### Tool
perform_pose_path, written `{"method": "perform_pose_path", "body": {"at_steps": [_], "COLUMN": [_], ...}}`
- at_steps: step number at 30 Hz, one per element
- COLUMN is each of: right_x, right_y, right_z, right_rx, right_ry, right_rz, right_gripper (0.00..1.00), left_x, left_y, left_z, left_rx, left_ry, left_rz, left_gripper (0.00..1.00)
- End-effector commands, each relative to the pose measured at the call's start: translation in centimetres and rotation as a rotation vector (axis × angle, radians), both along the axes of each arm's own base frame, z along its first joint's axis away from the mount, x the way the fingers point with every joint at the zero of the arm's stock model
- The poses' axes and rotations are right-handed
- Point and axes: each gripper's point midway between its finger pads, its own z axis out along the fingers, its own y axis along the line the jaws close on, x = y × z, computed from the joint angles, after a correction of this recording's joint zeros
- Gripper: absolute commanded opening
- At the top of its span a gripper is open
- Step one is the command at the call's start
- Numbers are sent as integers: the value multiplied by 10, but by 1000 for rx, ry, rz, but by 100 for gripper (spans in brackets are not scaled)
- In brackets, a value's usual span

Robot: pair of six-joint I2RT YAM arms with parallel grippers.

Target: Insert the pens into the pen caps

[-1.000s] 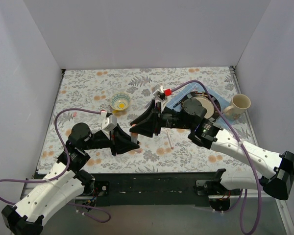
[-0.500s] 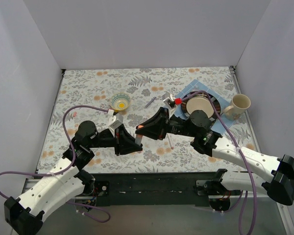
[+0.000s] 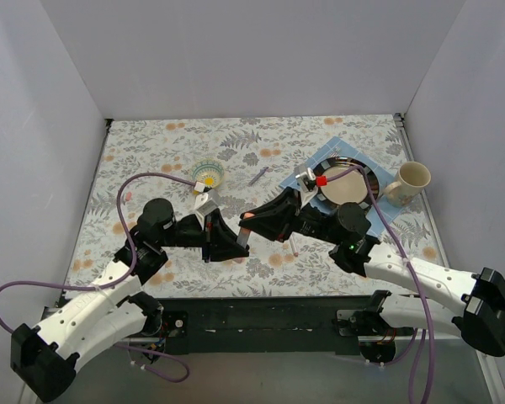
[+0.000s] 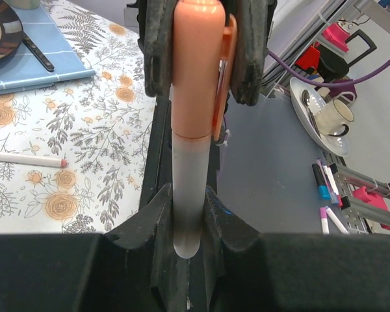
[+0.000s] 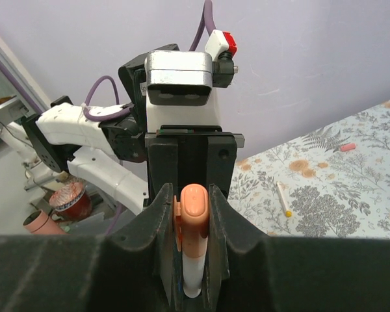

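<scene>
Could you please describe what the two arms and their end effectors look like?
Both arms have white shells and black joints: left arm, right arm. Purple cables run along each. The left end effector and right end effector are black wedges.

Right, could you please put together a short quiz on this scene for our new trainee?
1. True or false: the left gripper clamps the pen's pale barrel while the right gripper clamps its orange cap.
2. What stands just right of the plate? A) mug B) bottle C) kettle
3. Fill in: the mat under the plate is ____.
Key: 1 true; 2 A; 3 blue.
</scene>
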Motion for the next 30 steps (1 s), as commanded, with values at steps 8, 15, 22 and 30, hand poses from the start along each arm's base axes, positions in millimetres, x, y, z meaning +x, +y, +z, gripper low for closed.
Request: {"method": "perform_pose_path", "body": {"at_steps": [8,15,22,30], "right_x": [-90,-91,-25,26], "right_y": [10,12,12,-38], "right_z": [-129,-123,-31,23], "right_rx": [-348,-329,-230,-215], "right_ry": [241,247,182,147], "right_rz": [365,348,15,-376], "right_gripper": [1,1,32,81], "left_x": [69,69,56,66], "left_y": [12,12,16,35], "left_z": [148,146,78,16], "left_rx": [-293,-279,-132,4], "left_ry": [-360,-343,-163,38], "left_rz": [352,306,285,463], "left_gripper": [0,0,0,0]}}
